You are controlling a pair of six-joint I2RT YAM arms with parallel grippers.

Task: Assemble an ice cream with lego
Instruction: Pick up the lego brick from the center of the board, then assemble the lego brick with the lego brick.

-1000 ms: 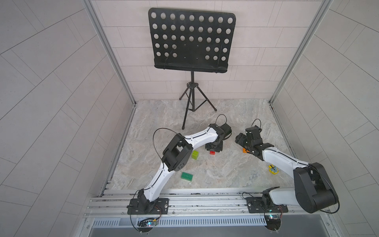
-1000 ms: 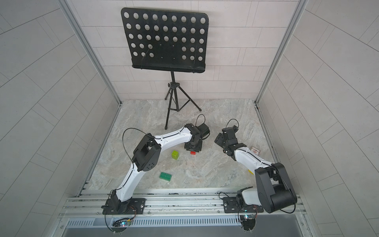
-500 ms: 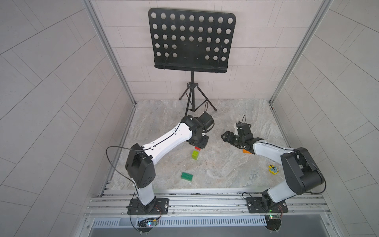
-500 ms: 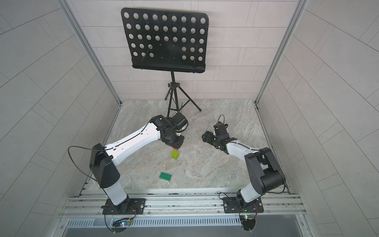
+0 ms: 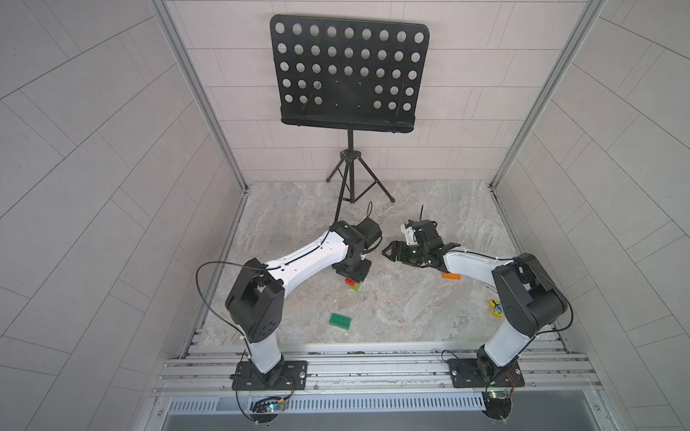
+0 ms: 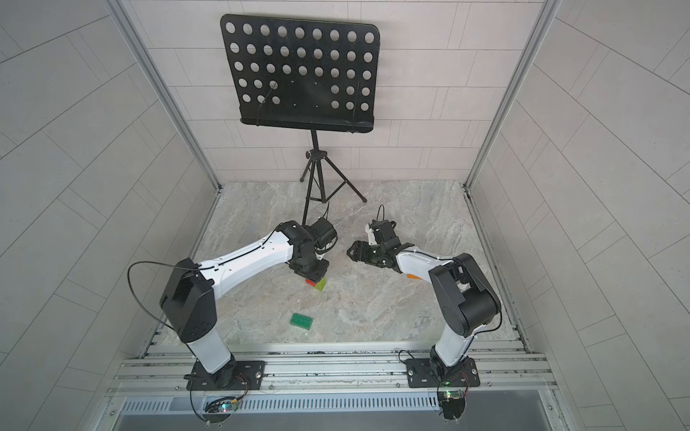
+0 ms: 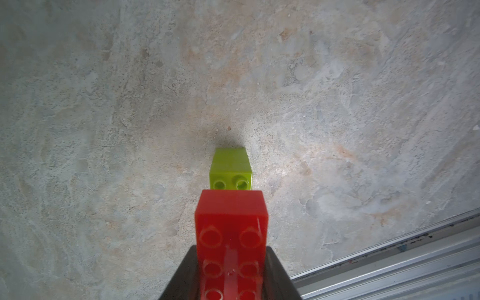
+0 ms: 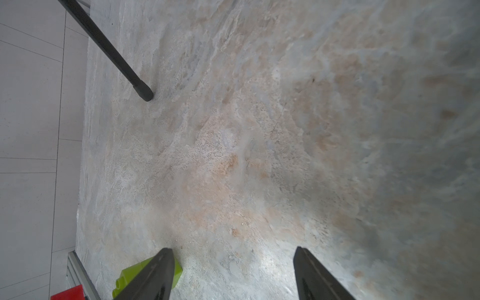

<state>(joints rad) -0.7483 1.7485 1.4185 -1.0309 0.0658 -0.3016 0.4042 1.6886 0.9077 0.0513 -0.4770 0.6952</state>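
Note:
My left gripper [image 7: 231, 250] is shut on a red lego brick [image 7: 231, 223], its stud side facing the wrist camera. The brick hangs just over a lime-green lego stack [image 7: 231, 166] standing on the floor; two of the stack's studs still show, and I cannot tell whether they touch. Both top views show the red brick [image 5: 350, 281] [image 6: 309, 281] against the lime stack [image 5: 356, 286] [image 6: 320, 286]. My right gripper [image 8: 232, 249] [image 5: 387, 250] is open and empty, to the right of the stack. A dark green brick [image 5: 340, 321] and an orange piece [image 5: 451, 276] lie loose.
A black music stand [image 5: 349, 74] stands at the back on a tripod, one leg [image 8: 117, 59] reaching the floor near my right gripper. A small yellow round object [image 5: 496, 308] lies by the right arm's elbow. Metal rails [image 5: 373, 358] edge the front.
My left gripper carried the red brick leftward to the lime stack. My right gripper drew left and back, away from the orange piece, staying open.

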